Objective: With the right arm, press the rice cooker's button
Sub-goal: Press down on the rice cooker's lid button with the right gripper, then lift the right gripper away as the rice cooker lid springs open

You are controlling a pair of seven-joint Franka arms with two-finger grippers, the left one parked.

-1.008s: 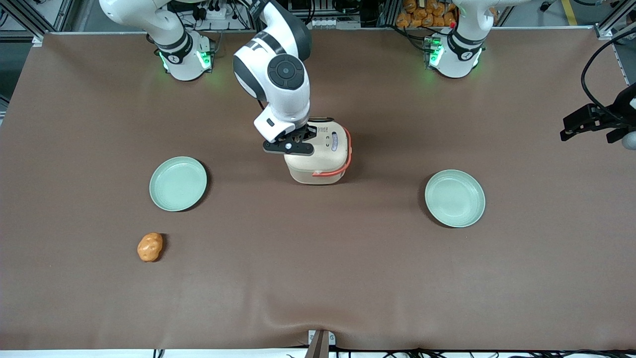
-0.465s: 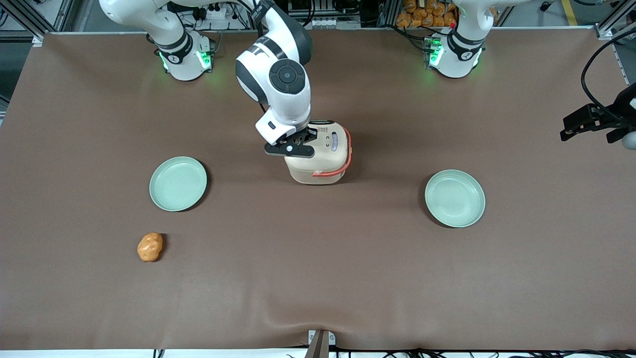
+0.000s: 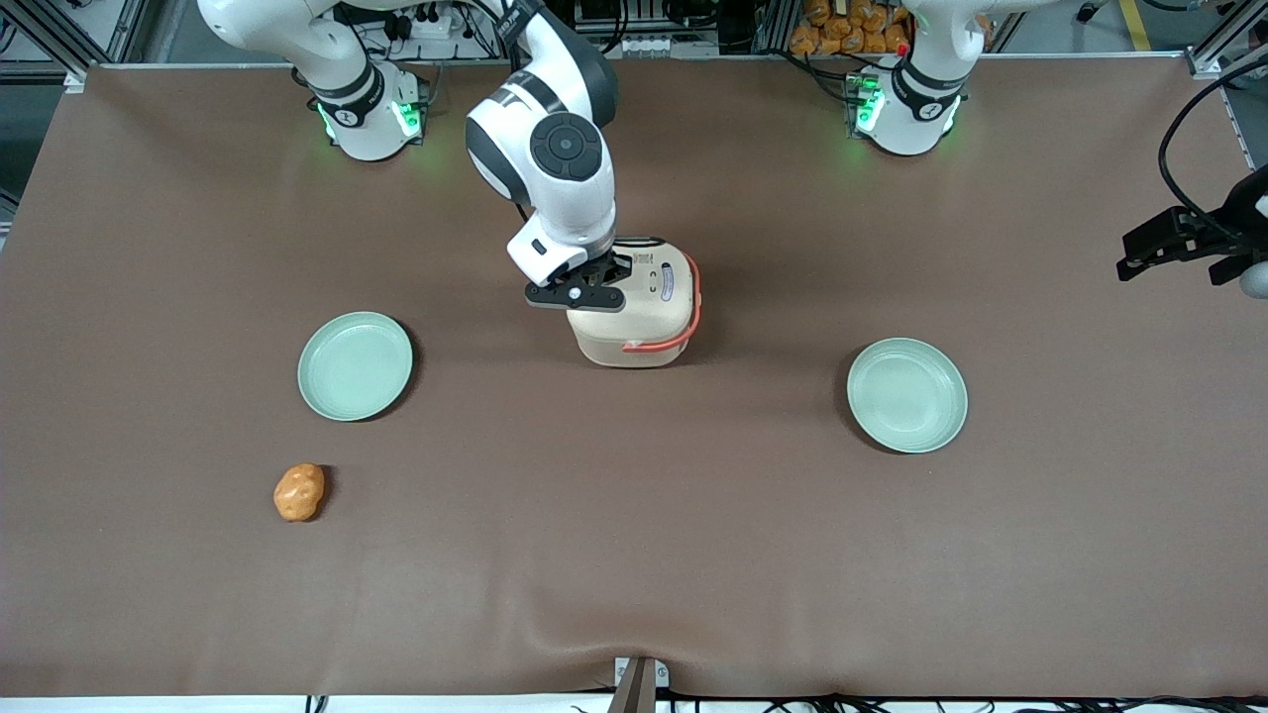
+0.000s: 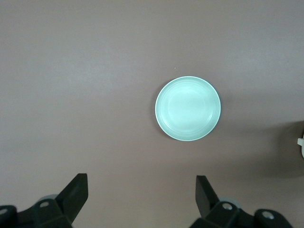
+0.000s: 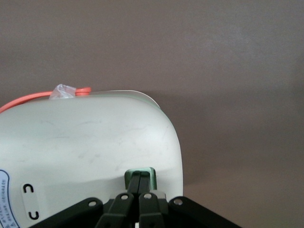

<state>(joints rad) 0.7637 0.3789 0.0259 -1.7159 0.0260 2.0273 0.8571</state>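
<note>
Your claw (image 5: 139, 183) has settled lower onto the rice cooker (image 3: 639, 312), fingers closed together and holding nothing. Their tips sit on the green button (image 5: 140, 176), so the press looks underway.

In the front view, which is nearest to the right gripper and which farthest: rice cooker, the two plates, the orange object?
The gripper is shut.
1. Rice cooker, directly under it.
2. Plate, working arm's end.
3. Plate, parked arm's end.
4. Orange object, nearest the camera.
</note>
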